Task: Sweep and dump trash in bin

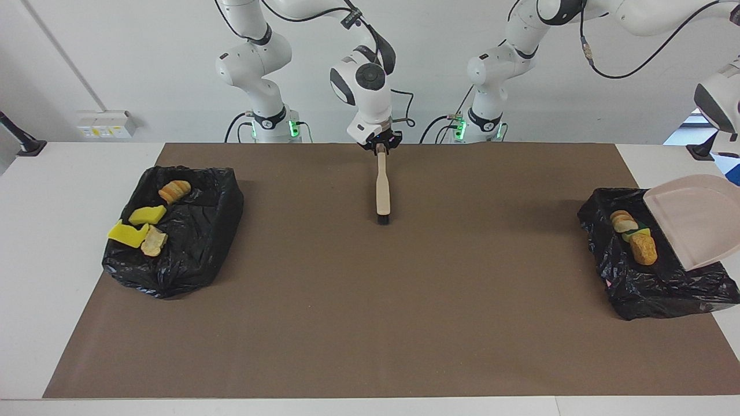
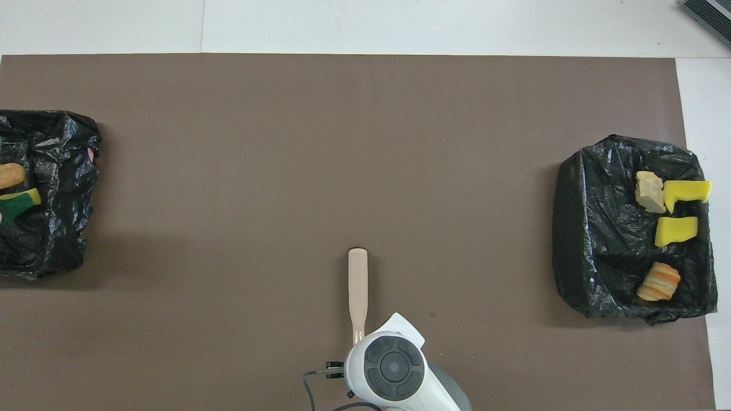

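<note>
The beige dustpan (image 1: 696, 222) hangs tilted and empty over the black-lined bin (image 1: 665, 292) at the left arm's end of the table. Its handle and my left gripper are past the picture's edge. Trash lies in that bin: two bread pieces (image 1: 643, 249) and a yellow-green sponge (image 1: 635, 235), which the overhead view shows as the bread (image 2: 10, 174) and the sponge (image 2: 17, 202). My right gripper (image 1: 380, 144) is at the handle end of the beige brush (image 1: 383, 193), which lies on the mat near the robots. In the overhead view the wrist covers that gripper.
A second black-lined bin (image 1: 191, 254) at the right arm's end holds two yellow sponges (image 1: 146, 215) and two bread pieces (image 1: 173, 189). A brown mat (image 1: 370, 312) covers the table between the bins. A wall socket (image 1: 107, 124) sits past the table's corner.
</note>
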